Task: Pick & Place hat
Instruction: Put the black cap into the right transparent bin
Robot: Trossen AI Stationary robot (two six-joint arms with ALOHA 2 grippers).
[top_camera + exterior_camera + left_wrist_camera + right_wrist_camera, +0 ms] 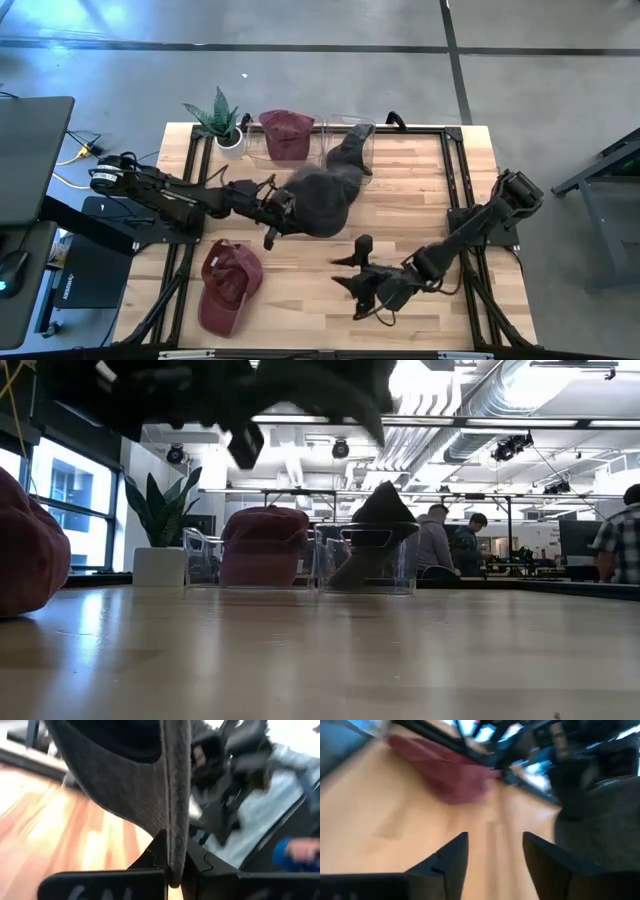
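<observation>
A dark grey hat (322, 203) hangs above the table's middle, with my left gripper (276, 212) shut on its left side. Another dark grey hat (352, 150) sits in a clear bin at the far edge, and a maroon hat (287, 134) sits in the bin beside it. A second maroon hat (228, 284) lies on the table at the near left. My right gripper (495, 857) stands open over bare wood near the front edge (358, 282), with nothing between its fingers. My left gripper pinches a thin edge of the grey hat (173, 851) between its two fingers. The fingers come level from the table's left. The hat stands out beyond the fingers, and in the low view it shows clear of the table top.
A potted plant (222, 122) stands at the far left corner beside the clear bins (372, 560). Black frame rails (455, 170) run along the table's sides. Bare wood lies between the two arms. People show in the room beyond the table.
</observation>
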